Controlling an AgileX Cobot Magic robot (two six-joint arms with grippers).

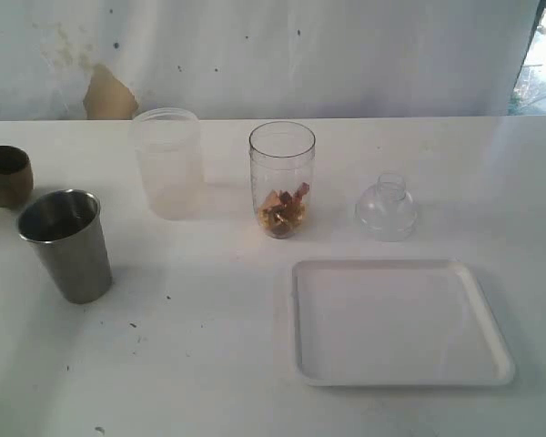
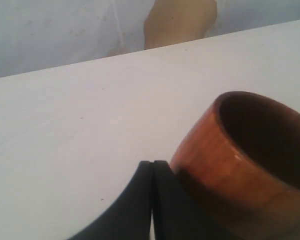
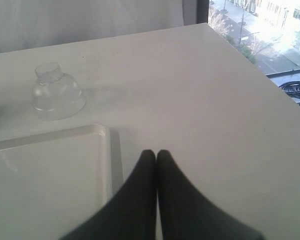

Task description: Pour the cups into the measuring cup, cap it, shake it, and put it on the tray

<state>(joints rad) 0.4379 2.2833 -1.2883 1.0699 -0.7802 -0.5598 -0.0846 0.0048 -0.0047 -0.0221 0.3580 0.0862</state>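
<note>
Pieces (image 1: 283,211) fill measuring cup (image 1: 281,157) bottom (exterior view only).

Soft, hazy daylight washes the white counter (image 1: 209,364) pale in the exterior view, brightest toward the right where a window (image 1: 539,64) glares and dimmer at the lower left, with only faint shadows beside the steel tumbler (image 1: 68,246) and the tray (image 1: 298,319). In the right wrist view the outdoors past the counter's edge is bright but still shows detail, and the dark jaws near the lens look soft-edged. The left wrist view is duller, the wooden cup (image 2: 225,165) slightly blurred, its inside in deep shadow.
</note>
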